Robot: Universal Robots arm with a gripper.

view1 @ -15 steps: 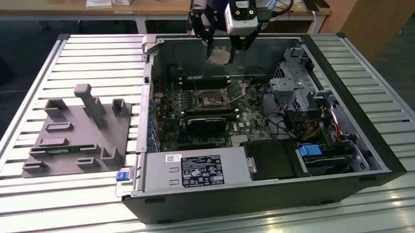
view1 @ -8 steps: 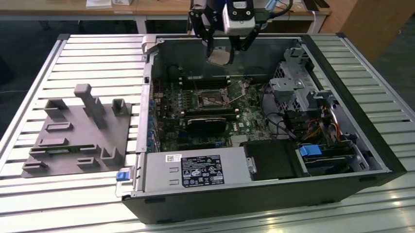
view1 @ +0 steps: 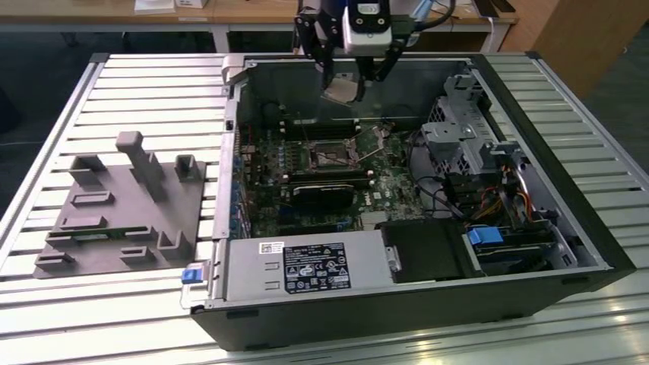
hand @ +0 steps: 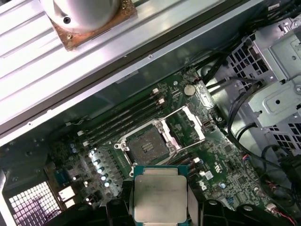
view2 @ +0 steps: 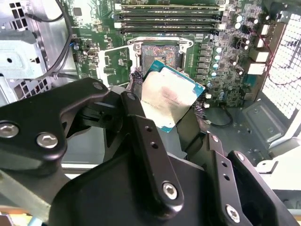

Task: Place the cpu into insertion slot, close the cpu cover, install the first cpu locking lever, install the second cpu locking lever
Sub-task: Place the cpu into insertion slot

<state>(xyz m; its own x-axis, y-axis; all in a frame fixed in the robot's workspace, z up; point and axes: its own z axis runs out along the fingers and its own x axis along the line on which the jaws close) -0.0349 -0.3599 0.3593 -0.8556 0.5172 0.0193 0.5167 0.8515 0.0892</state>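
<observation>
The cpu (hand: 160, 193) is clamped flat between the fingers of the hand (view1: 349, 80), in the air above the insertion slot (hand: 146, 143) and clear of it. The slot lies bare, with the cpu cover (hand: 186, 126) swung open just beside it. Around the slot are the green motherboard (view1: 390, 190) and the open computer case (view1: 406, 319), which rests on the slatted counter (view1: 152, 84).

Cpu (hand: 159, 193) face – matt silvery metal; fingers (view2: 146, 141) – smooth black, satin sheen.

cpu (hand: 160, 190) in the hand (hand: 161, 201), above and seemingly apart from the insertion slot (hand: 146, 144)
</observation>
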